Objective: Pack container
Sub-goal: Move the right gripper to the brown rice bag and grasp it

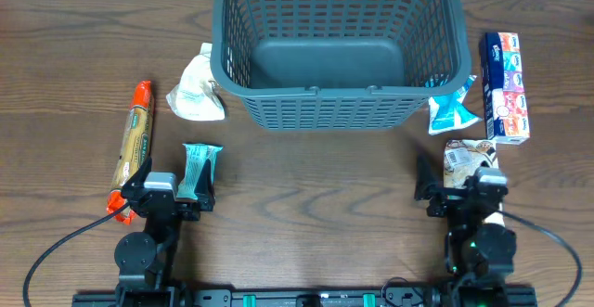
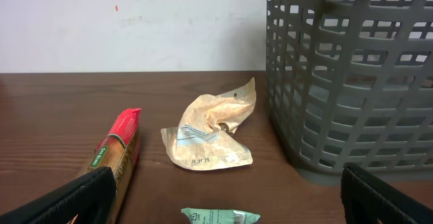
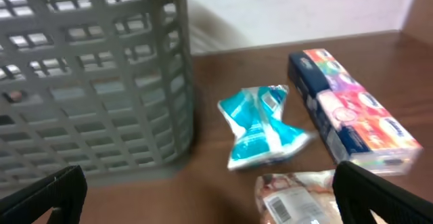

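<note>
The dark grey lattice container [image 1: 339,103] stands empty at the back middle of the table; it also shows in the left wrist view [image 2: 352,82] and the right wrist view [image 3: 88,82]. My left gripper [image 1: 176,196] is open and empty, its fingers wide apart [image 2: 223,204], near a small green packet [image 1: 200,170] [image 2: 220,216]. My right gripper [image 1: 464,188] is open and empty [image 3: 210,197], beside a pale printed packet [image 1: 469,155] [image 3: 298,197].
A long tan and red package [image 1: 132,145] [image 2: 111,156] lies at the left. A crumpled beige wrapper [image 1: 197,94] [image 2: 210,136] lies left of the container. A blue-white packet [image 1: 452,110] [image 3: 264,126] and a colourful box [image 1: 504,86] [image 3: 352,112] lie at its right.
</note>
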